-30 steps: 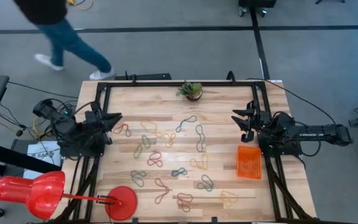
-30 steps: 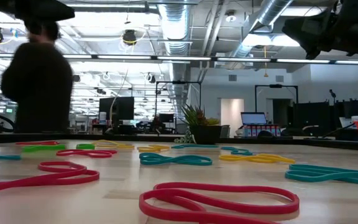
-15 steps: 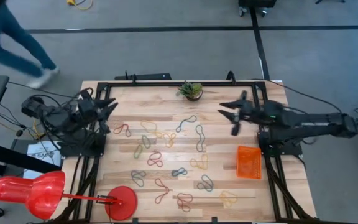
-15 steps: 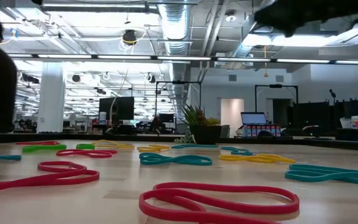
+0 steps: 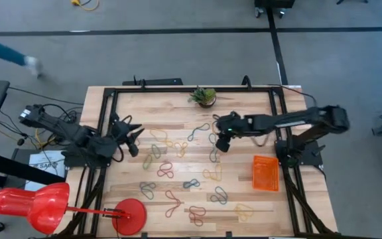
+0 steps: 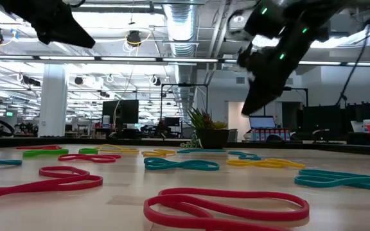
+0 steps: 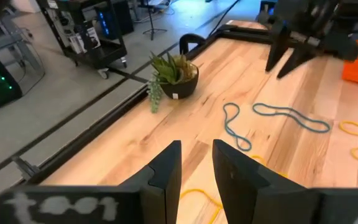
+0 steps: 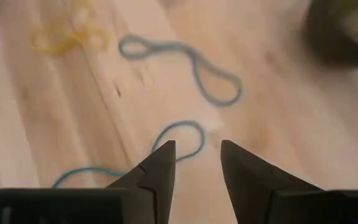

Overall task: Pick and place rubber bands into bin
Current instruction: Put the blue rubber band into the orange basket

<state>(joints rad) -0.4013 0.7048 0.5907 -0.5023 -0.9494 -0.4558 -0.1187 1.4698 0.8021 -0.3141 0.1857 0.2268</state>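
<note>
High view: the right gripper (image 5: pixel 221 141) reaches out over the middle of the table (image 5: pixel 244 199), fingers apart, above the blue bands (image 5: pixel 212 147). The left gripper (image 5: pixel 130 135) hangs at the left edge, fingers apart, near a red band (image 5: pixel 132 139). Bands of red, yellow, tan, green and blue lie scattered across the boards; the bin (image 5: pixel 265 172) sits by the right edge, with no band visible in it. A plant (image 5: pixel 204 96) stands at the far edge.

Low view: the right gripper (image 6: pixel 255 102) hangs above the table, clear of the bands; a red band (image 6: pixel 227 208) lies nearest.

Left wrist view: fingers (image 7: pixel 166 171) parted, holding nothing; the plant (image 7: pixel 174 76) and a blue band (image 7: pixel 291 116) lie ahead.

Right wrist view: fingers (image 8: pixel 160 168) parted over a blue band (image 8: pixel 185 134), not touching it.
</note>
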